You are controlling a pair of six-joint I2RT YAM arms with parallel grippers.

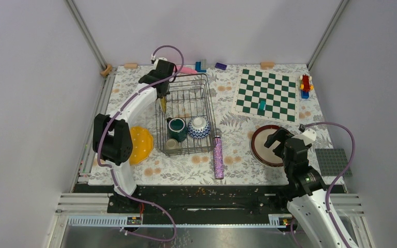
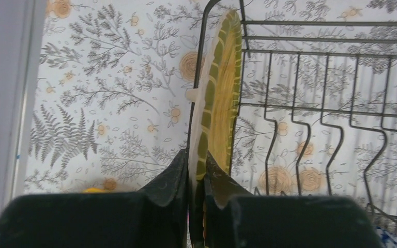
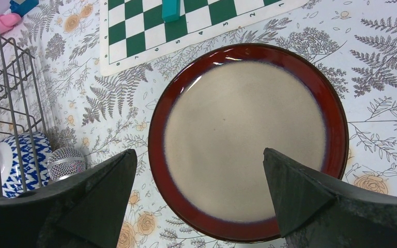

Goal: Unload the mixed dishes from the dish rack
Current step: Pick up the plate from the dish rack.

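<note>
The dish rack (image 1: 192, 98) is a black wire basket on the flowered mat. At its left end a plate with an olive-green rim (image 2: 218, 93) stands on edge. My left gripper (image 2: 196, 157) is shut on that plate's rim, one finger on each face; from above the left gripper (image 1: 162, 101) points down into the rack. A dark teal mug (image 1: 176, 128), a patterned bowl (image 1: 199, 127) and a small greyish cup (image 1: 171, 145) sit at the rack's near end. My right gripper (image 3: 198, 150) hangs open over a red-rimmed plate (image 3: 248, 139) lying flat on the mat.
A yellow plate (image 1: 139, 144) lies left of the rack, beside the left arm. A glittery purple cylinder (image 1: 218, 157) lies along the rack's right near corner. The green-white chessboard (image 1: 267, 95) with a teal piece (image 1: 261, 107) is at the back right. A grey baseplate (image 1: 332, 161) is far right.
</note>
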